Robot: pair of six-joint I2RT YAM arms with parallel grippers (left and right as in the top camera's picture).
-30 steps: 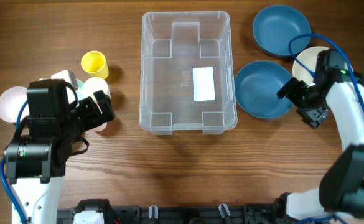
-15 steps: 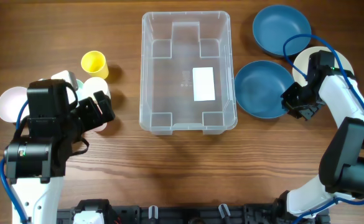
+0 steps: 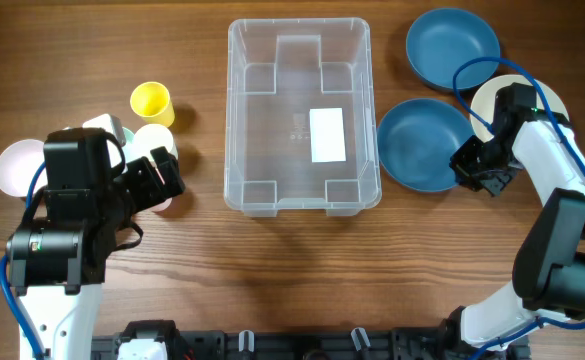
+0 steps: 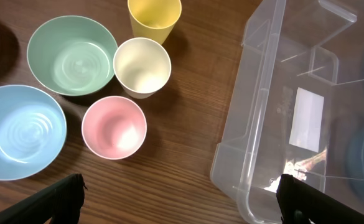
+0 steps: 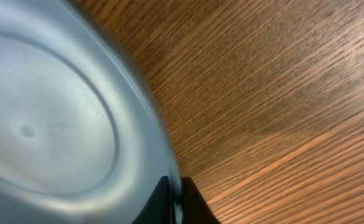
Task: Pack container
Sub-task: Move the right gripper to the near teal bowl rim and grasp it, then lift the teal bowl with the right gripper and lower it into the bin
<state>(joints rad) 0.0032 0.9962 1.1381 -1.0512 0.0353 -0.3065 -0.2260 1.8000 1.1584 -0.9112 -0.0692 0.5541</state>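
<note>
The container [image 3: 234, 120], a clear rectangular bin with a white label [image 3: 327, 135] on its base, stands open and unfilled at the middle of the wooden counter [image 3: 292, 270], toward the rear edge.

Just right of it, the right gripper [image 3: 469, 172] pinches the rim of the front blue bowl [image 3: 422, 140]. The right wrist view shows its two dark fingertips drawn close on either side of the bowl's [image 5: 51, 124] edge, the gripper [image 5: 175, 196] low over the wood grain. The bowl still rests on the counter. A rear blue bowl [image 3: 452, 47] sits near the rear right corner, and a white bowl [image 3: 492, 100] lies partly hidden under the right arm.

Toward the left edge, the left gripper [image 3: 162, 180] hangs over a cluster of cups and bowls, its fingers spread wide and holding nothing. Its wrist view has the gripper [image 4: 182, 202] framing the scene, one dark fingertip at each lower corner. Below it stand a yellow cup [image 4: 154, 18], a cream cup [image 4: 142, 66] and a pink cup [image 4: 114, 127], close together, with a green bowl [image 4: 71, 54] and a light blue bowl [image 4: 20, 140] beside them. The container's [image 4: 256, 93] left wall shows at the right of that view, apart from the cups. A pale bowl [image 3: 17, 168] lies nearest the left edge.
</note>
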